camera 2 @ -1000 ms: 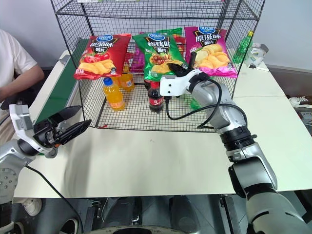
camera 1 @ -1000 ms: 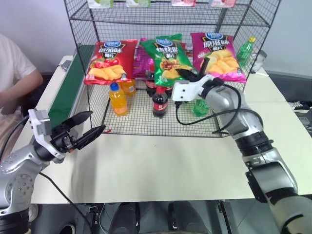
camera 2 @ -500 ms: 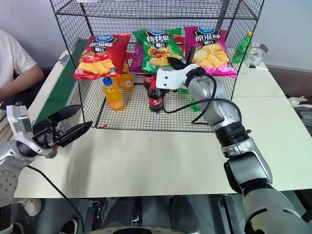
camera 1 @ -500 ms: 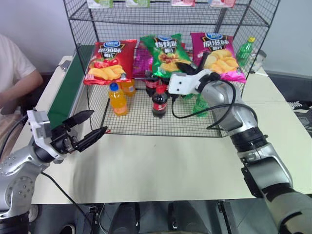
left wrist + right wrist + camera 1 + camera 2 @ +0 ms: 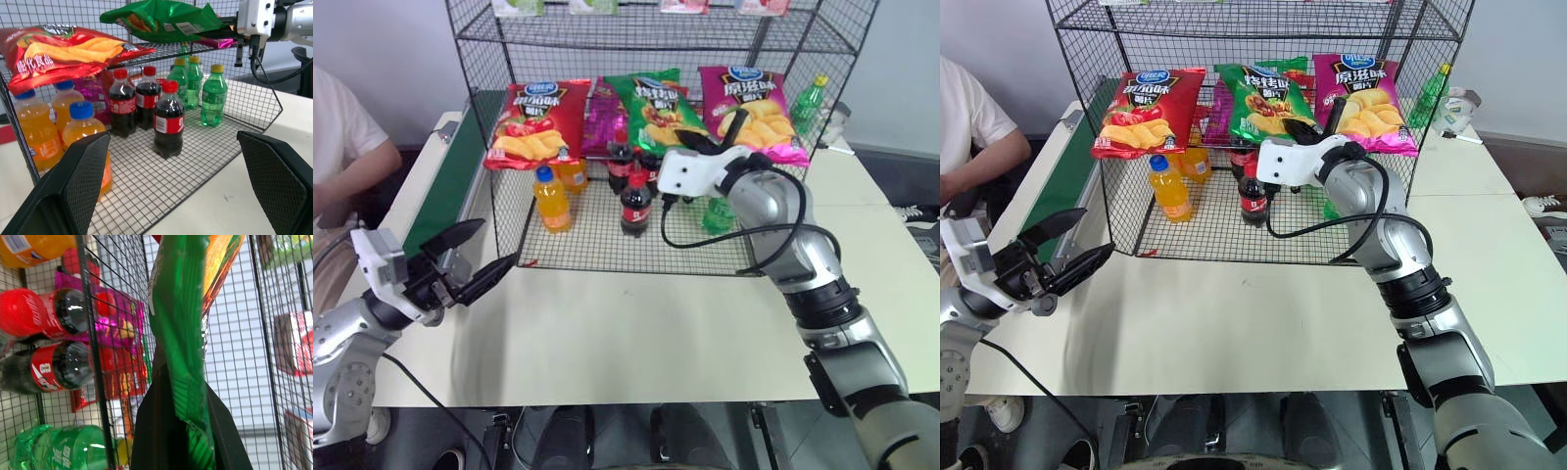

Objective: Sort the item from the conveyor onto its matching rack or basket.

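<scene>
Pale desk (image 5: 636, 333), black wire rack (image 5: 607, 39) at twelve o'clock: green chip bag going onto the chip shelf.
My right gripper (image 5: 710, 147) has its jaws pinched shut on the bag (image 5: 661, 103), between the red bag (image 5: 524, 122) and magenta bag (image 5: 749, 98); I judge release comes next, then a clean withdrawal. My left gripper (image 5: 475, 259) idles at eight o'clock, jaws spread wide and empty, beside the conveyor (image 5: 445, 201).

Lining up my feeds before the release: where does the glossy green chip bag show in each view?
Left eye: glossy green chip bag, top centre, between red and magenta bags.
Right eye: top centre.
Left wrist: top, above the cola bottles.
Right wrist: centre, pinched edge-on.
Shared landmark: the cola bottles.
</scene>
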Controlling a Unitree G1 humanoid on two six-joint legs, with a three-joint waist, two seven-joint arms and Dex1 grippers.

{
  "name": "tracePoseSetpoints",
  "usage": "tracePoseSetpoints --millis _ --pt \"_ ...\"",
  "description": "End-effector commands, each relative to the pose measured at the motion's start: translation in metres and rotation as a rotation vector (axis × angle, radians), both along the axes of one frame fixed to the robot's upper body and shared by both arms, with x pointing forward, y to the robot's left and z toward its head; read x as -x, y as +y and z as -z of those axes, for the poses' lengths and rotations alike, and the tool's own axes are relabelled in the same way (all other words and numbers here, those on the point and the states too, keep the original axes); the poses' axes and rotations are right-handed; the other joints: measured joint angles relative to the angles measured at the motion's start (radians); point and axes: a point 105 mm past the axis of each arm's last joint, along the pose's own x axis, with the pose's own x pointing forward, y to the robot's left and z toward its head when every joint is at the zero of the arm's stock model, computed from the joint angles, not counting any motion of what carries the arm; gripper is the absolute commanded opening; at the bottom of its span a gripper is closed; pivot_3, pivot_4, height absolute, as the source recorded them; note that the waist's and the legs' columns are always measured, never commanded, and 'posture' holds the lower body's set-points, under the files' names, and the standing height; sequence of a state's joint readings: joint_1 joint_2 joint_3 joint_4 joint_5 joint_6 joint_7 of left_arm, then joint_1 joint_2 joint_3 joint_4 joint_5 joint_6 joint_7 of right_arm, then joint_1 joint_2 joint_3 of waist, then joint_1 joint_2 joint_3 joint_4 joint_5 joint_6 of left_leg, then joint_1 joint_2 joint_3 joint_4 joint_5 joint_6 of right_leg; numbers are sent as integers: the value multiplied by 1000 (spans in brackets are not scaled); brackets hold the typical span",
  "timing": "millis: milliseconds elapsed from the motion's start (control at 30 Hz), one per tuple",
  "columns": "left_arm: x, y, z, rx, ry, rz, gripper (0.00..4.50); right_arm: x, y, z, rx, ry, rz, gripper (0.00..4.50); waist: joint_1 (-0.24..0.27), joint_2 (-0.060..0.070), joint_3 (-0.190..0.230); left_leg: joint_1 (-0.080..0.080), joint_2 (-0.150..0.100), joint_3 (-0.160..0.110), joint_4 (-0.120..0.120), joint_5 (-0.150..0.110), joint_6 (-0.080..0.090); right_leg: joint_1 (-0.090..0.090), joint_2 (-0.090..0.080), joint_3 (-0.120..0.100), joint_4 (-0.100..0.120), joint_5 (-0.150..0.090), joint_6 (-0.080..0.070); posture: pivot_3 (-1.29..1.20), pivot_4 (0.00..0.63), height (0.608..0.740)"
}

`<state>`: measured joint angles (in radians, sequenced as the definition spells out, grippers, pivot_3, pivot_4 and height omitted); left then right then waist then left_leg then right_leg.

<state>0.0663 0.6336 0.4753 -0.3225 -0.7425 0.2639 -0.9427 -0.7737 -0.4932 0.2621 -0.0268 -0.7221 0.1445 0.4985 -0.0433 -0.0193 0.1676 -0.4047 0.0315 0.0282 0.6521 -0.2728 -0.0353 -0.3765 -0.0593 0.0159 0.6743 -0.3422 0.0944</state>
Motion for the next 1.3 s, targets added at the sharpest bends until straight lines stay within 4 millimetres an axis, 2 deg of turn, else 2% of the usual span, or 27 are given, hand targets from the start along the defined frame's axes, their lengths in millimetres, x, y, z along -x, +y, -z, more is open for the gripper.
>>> tracePoseSetpoints --millis 33,233,400,500,700,833,1033,1133,1200,1267,1300 --pt "-1 -3 -5 -15 -31 11 4436 2 0 -9 -21 -30 4 0 -1 0 0 0 0 0 0 0 0 0 0 0 0 0 0 0 150 739" --pt "0 -5 -2 -14 -25 16 4436 -9 3 -5 -58 -11 11 0 -1 0 0 0 0 0 0 0 0 -1 1 0 2 0 0 0 150 739" --pt "2 -4 0 -11 -20 11 4436 -13 11 -9 -112 1 -19 0 -2 0 0 0 0 0 0 0 0 -1 1 0 2 0 0 0 150 739" --pt "3 -5 1 -6 -15 8 4500 -15 14 -17 -149 -8 -40 876 -3 0 0 0 0 0 0 0 0 -2 1 1 3 0 0 0 150 739" --pt "3 -6 4 -7 -10 8 4500 -11 25 -31 -189 -26 -97 3863 -2 0 0 0 0 0 0 0 0 -2 1 1 4 0 0 0 150 739" --pt "2 -6 5 -9 -10 9 4500 -6 30 -34 -181 -46 -133 3863 -2 0 0 0 0 0 0 0 0 -2 0 1 4 0 0 0 150 739" --pt "0 -5 6 -13 -7 12 4500 19 49 -39 -245 -48 -318 3863 -3 0 0 -1 0 0 0 0 0 -3 0 1 4 0 0 0 150 739" --pt "-1 -8 8 -13 -6 18 4500 41 59 -44 -364 -12 -476 3863 -2 0 0 -1 0 0 1 0 0 -3 0 1 5 0 0 0 150 739" --pt "-1 -9 9 -15 -3 22 4500 69 69 -49 -461 28 -673 3863 -1 0 0 -1 0 0 1 0 0 -3 0 1 6 0 0 0 150 739" --pt "-1 -10 10 -20 0 26 4500 80 63 -58 -637 67 -752 3863 -1 0 0 -1 0 0 1 0 0 -3 0 1 6 0 0 0 150 739" --pt "-1 -10 10 -22 1 26 4500 84 59 -56 -686 120 -783 3863 -1 0 0 -1 0 0 1 0 0 -3 0 1 6 0 0 0 150 739"
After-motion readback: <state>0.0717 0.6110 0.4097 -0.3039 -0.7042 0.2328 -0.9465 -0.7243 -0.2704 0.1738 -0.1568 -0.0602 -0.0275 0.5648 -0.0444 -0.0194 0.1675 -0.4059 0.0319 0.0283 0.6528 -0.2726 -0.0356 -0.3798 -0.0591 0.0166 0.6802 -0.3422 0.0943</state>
